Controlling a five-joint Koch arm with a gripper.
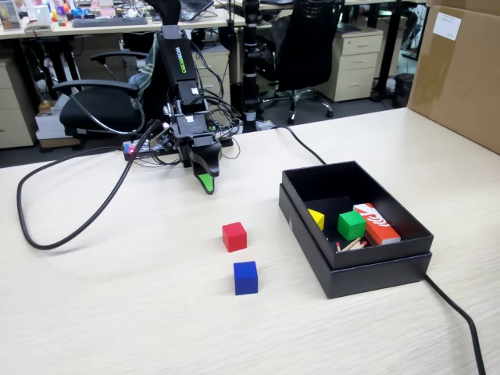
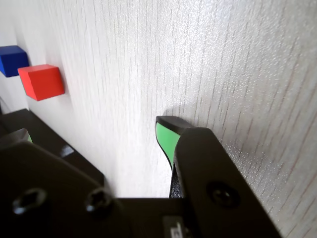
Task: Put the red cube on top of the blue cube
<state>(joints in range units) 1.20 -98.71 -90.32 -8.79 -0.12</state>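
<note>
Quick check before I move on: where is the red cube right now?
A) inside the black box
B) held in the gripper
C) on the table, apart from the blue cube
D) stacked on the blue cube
C. In the fixed view the red cube sits on the bare table, a gap away from the blue cube, outside the black box, with the gripper off behind it holding nothing.

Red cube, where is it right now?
In the fixed view the red cube sits on the table left of the black box, just behind the blue cube and apart from it, with the gripper farther back.
</note>
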